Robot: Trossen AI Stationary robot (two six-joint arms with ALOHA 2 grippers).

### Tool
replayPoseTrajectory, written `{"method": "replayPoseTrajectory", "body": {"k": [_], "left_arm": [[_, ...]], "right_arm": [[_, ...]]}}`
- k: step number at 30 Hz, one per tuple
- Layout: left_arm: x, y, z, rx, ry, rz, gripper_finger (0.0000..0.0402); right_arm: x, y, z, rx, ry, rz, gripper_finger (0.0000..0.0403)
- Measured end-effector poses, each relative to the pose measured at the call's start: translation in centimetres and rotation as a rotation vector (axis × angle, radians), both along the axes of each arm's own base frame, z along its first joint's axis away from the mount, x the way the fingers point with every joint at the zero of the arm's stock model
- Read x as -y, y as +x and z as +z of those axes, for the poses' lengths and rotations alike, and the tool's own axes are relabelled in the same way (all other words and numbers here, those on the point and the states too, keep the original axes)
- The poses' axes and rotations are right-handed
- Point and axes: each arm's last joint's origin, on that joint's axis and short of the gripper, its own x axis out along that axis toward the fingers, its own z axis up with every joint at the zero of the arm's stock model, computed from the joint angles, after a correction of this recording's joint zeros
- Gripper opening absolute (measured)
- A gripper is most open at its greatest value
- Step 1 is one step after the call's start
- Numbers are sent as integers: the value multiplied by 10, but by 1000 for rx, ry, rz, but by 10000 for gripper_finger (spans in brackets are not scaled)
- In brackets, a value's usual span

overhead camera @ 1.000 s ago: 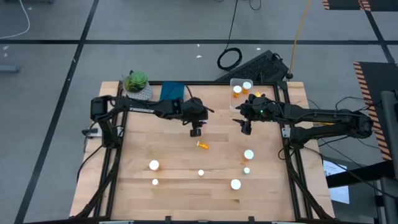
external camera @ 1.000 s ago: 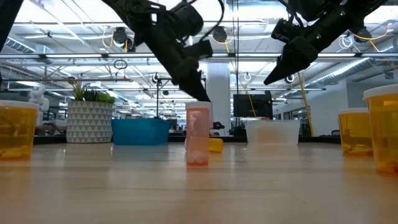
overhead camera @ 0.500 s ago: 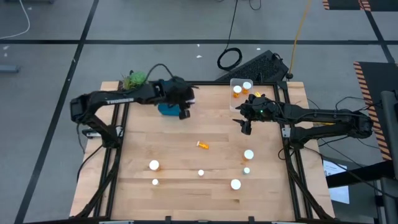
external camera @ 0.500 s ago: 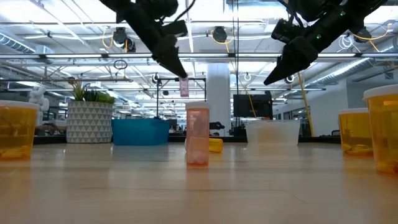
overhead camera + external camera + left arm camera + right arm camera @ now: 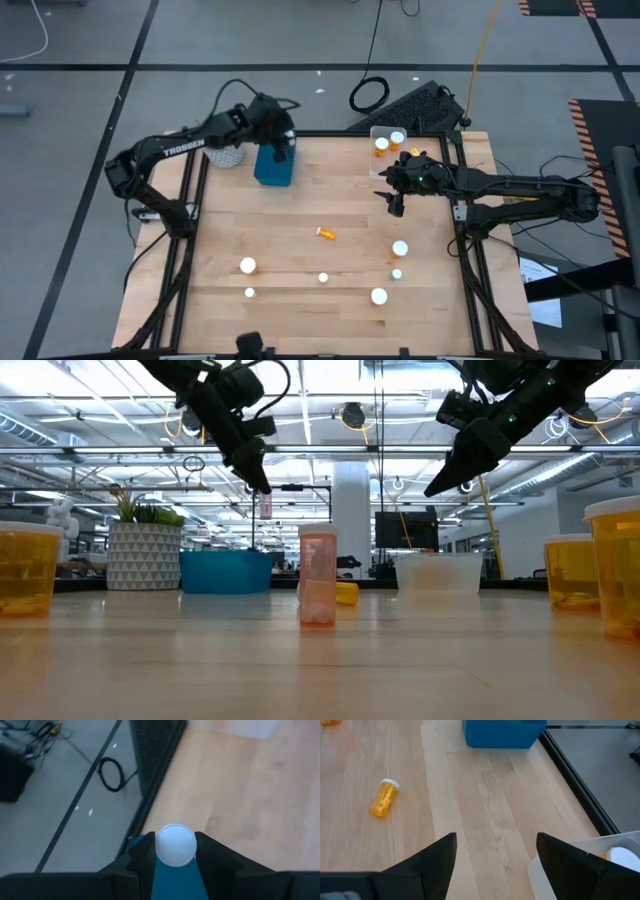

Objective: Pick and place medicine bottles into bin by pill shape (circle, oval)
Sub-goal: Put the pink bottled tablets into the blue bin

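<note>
Above the blue bin [image 5: 274, 166], a white-capped bottle [image 5: 175, 845] is clamped (cap outward) between the left gripper [image 5: 174, 851] fingers.

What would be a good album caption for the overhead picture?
Left gripper holds a bottle over the blue bin; right gripper waits, fingers open.

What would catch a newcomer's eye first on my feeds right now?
The left end effector, holding a white-capped bottle over the blue bin at the table's far left. Next, the right end effector, open and empty beside the clear bin, and an orange bottle lying mid-table.
</note>
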Motion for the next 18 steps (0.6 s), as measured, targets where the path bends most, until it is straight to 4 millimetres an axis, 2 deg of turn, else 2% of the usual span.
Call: {"method": "replayPoseTrajectory", "body": {"k": [7,18], "left_arm": [[-23,-20,-4,-9,-21,103,132],[-33,-40,-59,6,-27,177,132]], "right_arm": [[0,0,0,0,1,0,270],[0,0,0,7,7,-5,270]]}}
